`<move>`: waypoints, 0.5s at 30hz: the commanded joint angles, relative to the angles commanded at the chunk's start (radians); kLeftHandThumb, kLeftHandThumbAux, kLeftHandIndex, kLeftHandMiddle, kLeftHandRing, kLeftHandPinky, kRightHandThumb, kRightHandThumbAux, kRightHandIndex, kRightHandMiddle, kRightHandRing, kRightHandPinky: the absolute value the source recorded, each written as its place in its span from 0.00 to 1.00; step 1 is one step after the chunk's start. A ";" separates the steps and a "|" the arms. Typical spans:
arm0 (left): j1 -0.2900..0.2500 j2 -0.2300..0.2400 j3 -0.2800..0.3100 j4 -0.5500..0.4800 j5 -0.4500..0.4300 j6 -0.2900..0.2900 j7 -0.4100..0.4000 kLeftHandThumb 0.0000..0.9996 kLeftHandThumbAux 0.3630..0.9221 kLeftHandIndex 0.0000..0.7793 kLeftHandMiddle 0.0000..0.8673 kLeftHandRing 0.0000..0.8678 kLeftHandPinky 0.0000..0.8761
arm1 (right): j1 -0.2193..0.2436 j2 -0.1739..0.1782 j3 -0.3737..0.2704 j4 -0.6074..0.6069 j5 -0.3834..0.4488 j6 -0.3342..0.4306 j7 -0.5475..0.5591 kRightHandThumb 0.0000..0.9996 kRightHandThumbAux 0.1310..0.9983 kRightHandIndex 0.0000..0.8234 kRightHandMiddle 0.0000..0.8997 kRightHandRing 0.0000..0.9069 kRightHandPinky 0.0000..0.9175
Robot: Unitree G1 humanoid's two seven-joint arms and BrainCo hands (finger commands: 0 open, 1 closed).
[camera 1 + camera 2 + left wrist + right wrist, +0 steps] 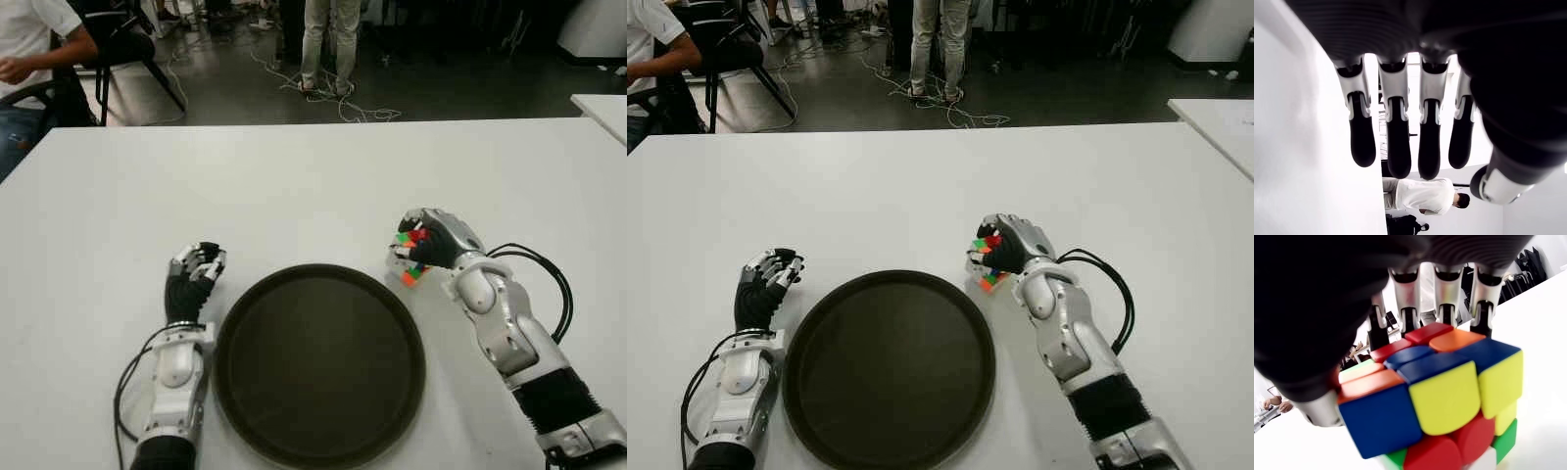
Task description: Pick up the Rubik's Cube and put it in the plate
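Slipping is the main danger now, I judge: the right robot hand [428,242] has its fingers [1406,301] wrapped over the far face of the Rubik's Cube [411,257] with the thumb on the near side, and the cube's glossy, rounded plastic tiles give hard fingertips little to bite on. A pinch set off-centre could let one layer twist or the cube pivot out during the lift. Whether it sits on the counter [294,186] or is just raised, I cannot tell.

Nearest the robot lies the plate [319,363], a wide, round, dark tray with a low raised rim and a smooth matte bed. Its rim is the second hazard: the cube is just beside the plate's far right edge, so a low carry could clip that lip, and an early release could send the cube tumbling across the slick bed or back onto the counter.

Left of the plate, the left robot hand [194,272] shows beside the rim, fingers loosely extended and holding nothing.

The counter is a flat, plain white surface, smooth and apparently hard, offering little friction to stop a dropped cube. Beyond its far edge, a seated person [34,44], standing legs [328,44] and loose cables [333,98] on the dark floor.
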State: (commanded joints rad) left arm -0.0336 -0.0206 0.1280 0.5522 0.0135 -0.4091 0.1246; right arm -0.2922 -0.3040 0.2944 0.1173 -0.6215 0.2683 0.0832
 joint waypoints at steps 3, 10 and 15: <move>-0.001 0.001 0.000 0.003 0.001 -0.002 0.001 0.83 0.56 0.53 0.53 0.49 0.50 | 0.000 -0.003 0.002 0.001 -0.002 -0.008 -0.006 0.69 0.68 0.52 0.66 0.67 0.64; -0.001 0.001 0.001 0.005 0.001 -0.004 0.001 0.83 0.56 0.53 0.53 0.49 0.51 | 0.001 -0.006 0.003 0.003 -0.004 -0.021 -0.015 0.69 0.68 0.52 0.69 0.70 0.66; 0.000 -0.001 0.002 0.002 -0.001 0.000 0.001 0.83 0.56 0.54 0.52 0.49 0.50 | 0.001 -0.004 0.002 0.004 -0.007 -0.017 -0.018 0.69 0.68 0.52 0.72 0.73 0.68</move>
State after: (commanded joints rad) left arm -0.0337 -0.0211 0.1296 0.5540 0.0122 -0.4089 0.1254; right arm -0.2916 -0.3075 0.2963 0.1210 -0.6281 0.2514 0.0653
